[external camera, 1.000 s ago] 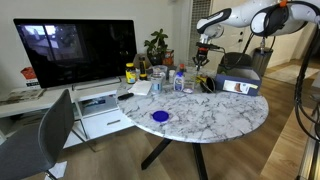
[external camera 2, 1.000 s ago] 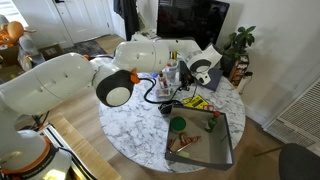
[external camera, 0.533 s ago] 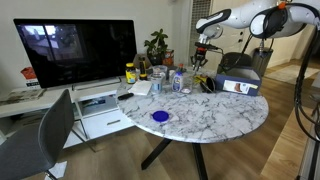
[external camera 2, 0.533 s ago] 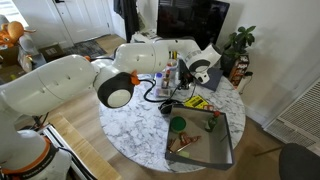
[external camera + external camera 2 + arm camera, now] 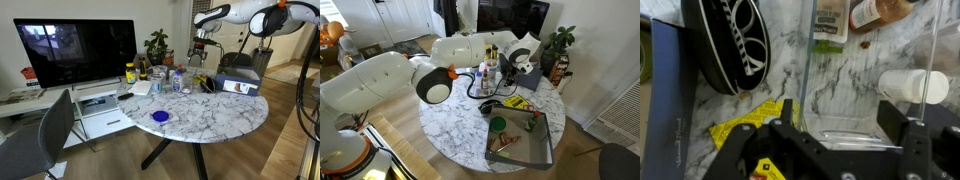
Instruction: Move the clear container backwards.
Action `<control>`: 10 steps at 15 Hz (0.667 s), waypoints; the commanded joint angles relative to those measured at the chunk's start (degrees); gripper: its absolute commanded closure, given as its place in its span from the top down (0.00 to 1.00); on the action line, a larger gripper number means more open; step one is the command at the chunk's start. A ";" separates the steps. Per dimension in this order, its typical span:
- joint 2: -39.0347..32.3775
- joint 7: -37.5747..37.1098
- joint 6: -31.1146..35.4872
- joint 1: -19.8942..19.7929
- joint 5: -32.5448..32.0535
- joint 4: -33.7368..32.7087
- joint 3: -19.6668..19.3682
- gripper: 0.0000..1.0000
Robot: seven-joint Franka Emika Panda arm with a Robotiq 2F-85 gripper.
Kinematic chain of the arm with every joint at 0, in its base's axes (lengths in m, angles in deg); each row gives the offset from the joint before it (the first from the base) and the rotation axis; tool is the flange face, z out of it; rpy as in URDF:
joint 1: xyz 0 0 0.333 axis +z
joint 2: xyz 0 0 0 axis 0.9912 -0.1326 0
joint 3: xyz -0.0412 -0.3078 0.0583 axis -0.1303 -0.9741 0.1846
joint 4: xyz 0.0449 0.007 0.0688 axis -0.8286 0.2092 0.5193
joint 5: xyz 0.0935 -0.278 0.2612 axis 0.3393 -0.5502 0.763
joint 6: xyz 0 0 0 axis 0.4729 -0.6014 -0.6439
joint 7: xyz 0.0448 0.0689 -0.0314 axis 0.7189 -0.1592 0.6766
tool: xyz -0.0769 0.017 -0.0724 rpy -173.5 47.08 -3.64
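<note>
In the wrist view the clear container (image 5: pixel 840 133) stands upright on the marble table (image 5: pixel 850 70), directly between my gripper's (image 5: pixel 845 115) two black fingers (image 5: pixel 790 112). The jaws are spread wide on either side of its see-through walls. Whether the pads still touch the walls is unclear. In an exterior view the gripper (image 5: pixel 197 52) hangs over the back of the table among small bottles. In an exterior view the gripper (image 5: pixel 518 64) sits at the arm's end near the table's far edge, and the container is hard to make out there.
A black round object (image 5: pixel 730 45) and a yellow packet (image 5: pixel 745 128) lie beside the container, with a white cylinder (image 5: pixel 912 85) on its other side. Bottles (image 5: pixel 180 80), a yellow-capped jar (image 5: pixel 130 72), a blue dish (image 5: pixel 160 116) and a grey tray (image 5: pixel 525 142) share the table.
The jaws have opened from shut around the container, and the gripper has risen slightly. The container stays standing on the table.
</note>
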State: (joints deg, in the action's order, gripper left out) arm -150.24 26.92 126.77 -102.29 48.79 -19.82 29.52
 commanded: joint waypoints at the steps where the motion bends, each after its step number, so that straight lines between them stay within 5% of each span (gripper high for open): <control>1: 3.10 2.52 0.41 3.62 -5.76 0.47 -3.72 1.00; 10: 10.75 16.32 1.09 13.47 -17.03 2.12 -6.76 1.00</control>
State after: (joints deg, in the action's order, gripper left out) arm -141.98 37.82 126.83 -91.33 34.60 -20.16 23.67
